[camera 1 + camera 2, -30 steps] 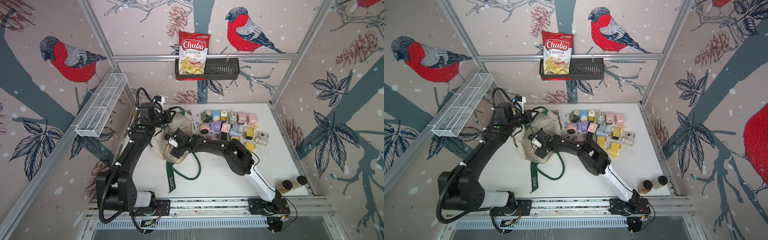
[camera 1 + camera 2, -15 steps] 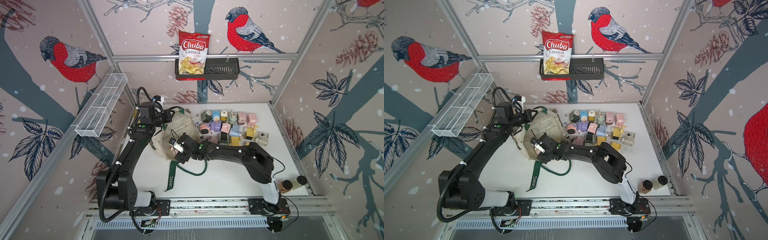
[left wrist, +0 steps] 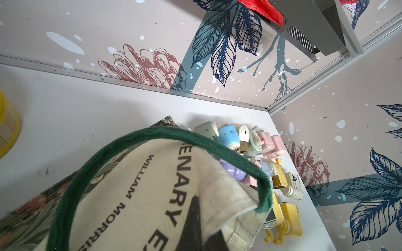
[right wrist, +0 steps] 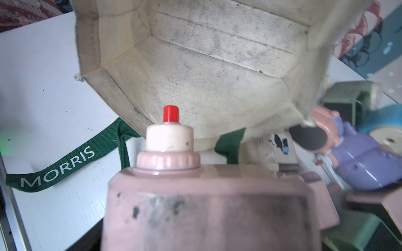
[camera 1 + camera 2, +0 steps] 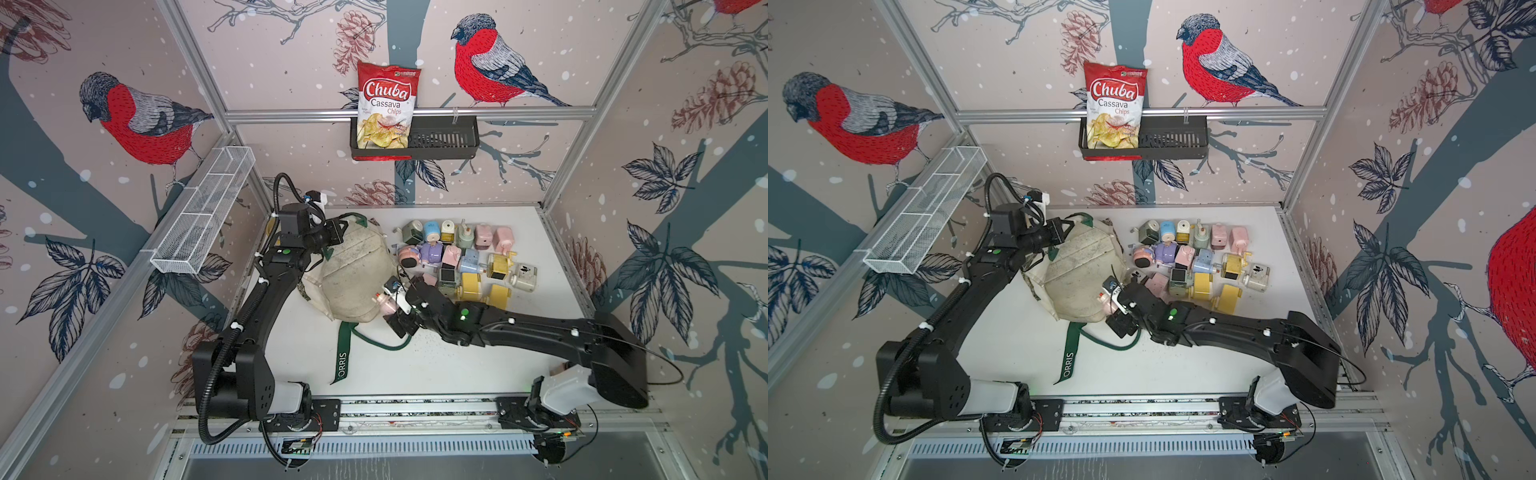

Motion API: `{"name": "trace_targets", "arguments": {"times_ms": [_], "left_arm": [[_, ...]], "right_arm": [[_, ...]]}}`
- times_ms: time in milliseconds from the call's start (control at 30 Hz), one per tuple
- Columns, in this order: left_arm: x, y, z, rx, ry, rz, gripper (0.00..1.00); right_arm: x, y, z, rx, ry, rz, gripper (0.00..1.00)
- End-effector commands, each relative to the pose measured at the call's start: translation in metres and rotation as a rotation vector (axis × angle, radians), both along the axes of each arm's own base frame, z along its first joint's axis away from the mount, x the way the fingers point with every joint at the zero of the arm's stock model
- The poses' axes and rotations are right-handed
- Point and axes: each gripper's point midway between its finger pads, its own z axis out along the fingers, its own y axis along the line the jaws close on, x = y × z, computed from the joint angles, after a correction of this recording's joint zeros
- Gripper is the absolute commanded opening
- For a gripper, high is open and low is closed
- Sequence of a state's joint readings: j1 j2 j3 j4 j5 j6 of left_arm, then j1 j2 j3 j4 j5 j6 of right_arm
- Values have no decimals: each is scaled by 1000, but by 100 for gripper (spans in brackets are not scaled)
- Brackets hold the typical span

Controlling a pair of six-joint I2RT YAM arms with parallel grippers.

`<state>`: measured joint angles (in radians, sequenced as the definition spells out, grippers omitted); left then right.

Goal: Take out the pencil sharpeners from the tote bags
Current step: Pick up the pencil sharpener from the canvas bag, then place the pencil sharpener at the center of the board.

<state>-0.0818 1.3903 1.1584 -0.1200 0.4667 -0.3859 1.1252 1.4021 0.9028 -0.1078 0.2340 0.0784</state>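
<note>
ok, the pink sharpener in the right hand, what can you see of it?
The pink sharpener is a boxy pastel-pink body that looks like plastic. At one end it has a ribbed pink collar, a cream cap and a small red knob. The face toward the wrist camera is smudged with dark grime. The right hand grips it just outside the mouth of the tote bag, with the knob pointing into the opening. It is held clear of the table.

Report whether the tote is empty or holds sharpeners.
Empty, as far as visible: the right wrist view shows only bare canvas inside the tote.
</note>
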Motion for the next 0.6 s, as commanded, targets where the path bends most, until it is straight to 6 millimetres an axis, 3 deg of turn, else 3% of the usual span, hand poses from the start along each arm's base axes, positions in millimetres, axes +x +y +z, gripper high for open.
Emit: {"name": "trace_targets", "arguments": {"times_ms": [0, 133, 300, 400, 467, 567], "left_arm": [[4, -1, 9, -1, -33, -2, 0], [3, -2, 10, -5, -35, -6, 0], [2, -2, 11, -12, -38, -10, 0], [2, -3, 10, -15, -35, -13, 0], [2, -3, 12, -16, -39, -14, 0], [2, -3, 11, -17, -36, -14, 0]], "right_arm": [[21, -51, 7, 79, 25, -253, 75], [42, -143, 6, 208, 91, -583, 75], [49, -234, 13, 405, 76, -884, 73], [50, -284, 11, 423, 58, -1079, 74], [50, -306, 6, 422, 58, -1183, 74], [54, -322, 0, 415, 75, -1273, 75]]}}
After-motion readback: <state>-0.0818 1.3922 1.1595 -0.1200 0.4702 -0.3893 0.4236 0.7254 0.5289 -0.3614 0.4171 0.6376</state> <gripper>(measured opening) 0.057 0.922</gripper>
